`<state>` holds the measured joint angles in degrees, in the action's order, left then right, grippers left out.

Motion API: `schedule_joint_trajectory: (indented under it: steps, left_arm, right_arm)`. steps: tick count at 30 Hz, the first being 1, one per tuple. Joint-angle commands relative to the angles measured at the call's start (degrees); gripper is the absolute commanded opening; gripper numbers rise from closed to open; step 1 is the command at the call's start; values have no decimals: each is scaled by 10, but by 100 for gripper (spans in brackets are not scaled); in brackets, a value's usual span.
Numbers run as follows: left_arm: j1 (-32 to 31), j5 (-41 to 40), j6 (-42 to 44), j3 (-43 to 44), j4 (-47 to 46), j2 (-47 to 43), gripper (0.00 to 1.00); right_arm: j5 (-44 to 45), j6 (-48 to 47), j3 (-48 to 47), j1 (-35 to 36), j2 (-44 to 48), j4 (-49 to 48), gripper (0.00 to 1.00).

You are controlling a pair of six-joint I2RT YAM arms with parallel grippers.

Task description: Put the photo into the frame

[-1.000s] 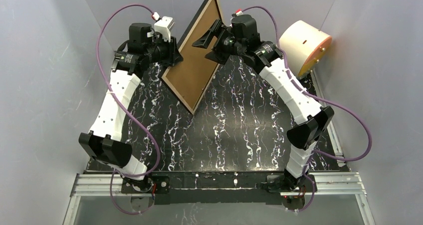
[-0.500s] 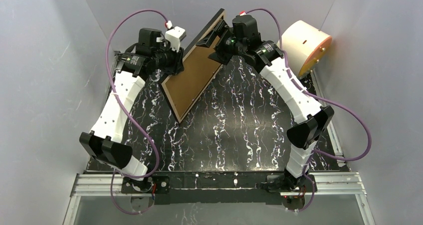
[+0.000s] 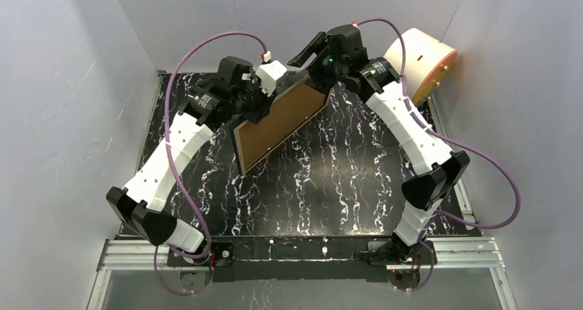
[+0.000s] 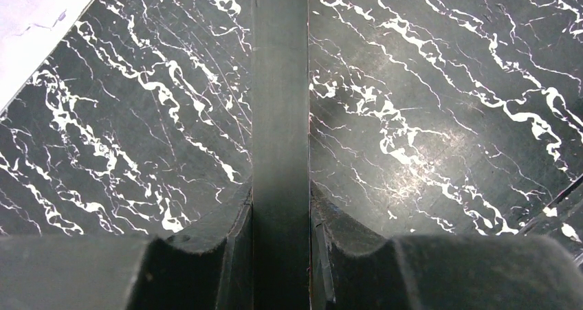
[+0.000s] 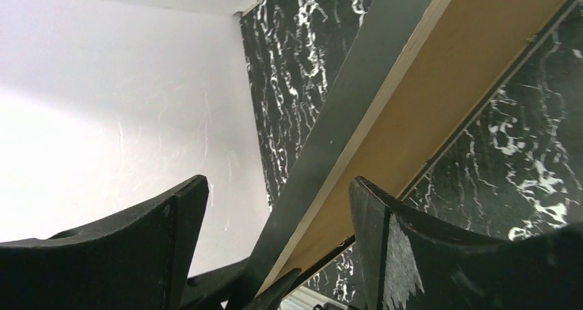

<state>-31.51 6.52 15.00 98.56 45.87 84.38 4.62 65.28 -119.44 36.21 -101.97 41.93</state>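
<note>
My L tool pinched the frame by its thin edge, tilted over the tabletop at the back. R tool sat open round the top edge, prob to steady it. No photo in view.

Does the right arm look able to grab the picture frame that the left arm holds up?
Probably yes. The right gripper stands open with an edge of the frame apparently between its fingers, and nothing blocks it. The left gripper is shut on another edge.

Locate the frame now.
Top view: the frame tilts at the table's far centre, left edge clamped by the left gripper, open right gripper at its far corner.
</note>
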Motion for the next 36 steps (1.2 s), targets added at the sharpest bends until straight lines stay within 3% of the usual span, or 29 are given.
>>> schedule_joint_trajectory:
  steps: [1, 9, 12, 20, 25, 28, 31, 36]
  left_arm:
    - [-33, -40, 20, -8, -87, -54, 0]
    - [-77, -84, 21, -22, -104, -56, 0]
    - [-80, -72, 17, -29, -108, -56, 6]
    - [-80, -39, 2, -44, -113, -54, 16]
    - [-80, -16, -9, -45, -109, -53, 35]
    - [-80, 7, -32, -34, -107, -55, 57]
    - [-80, 100, -67, -34, -128, -64, 76]
    - [-80, 225, -179, -84, -257, -80, 89]
  right_arm:
    - [42, 17, -13, -9, 28, 66, 83]
    - [5, 32, 9, -12, 29, 100, 83]
    - [-2, 37, 15, -12, 27, 100, 81]
    - [-8, 47, 73, -18, 54, 62, 59]
    - [-16, 48, 76, -26, 54, 64, 46]
    - [-23, 45, 79, -32, 58, 63, 39]
    - [-63, 35, 91, -51, 62, 53, 36]
    - [-142, -21, 164, -89, 86, -34, 36]
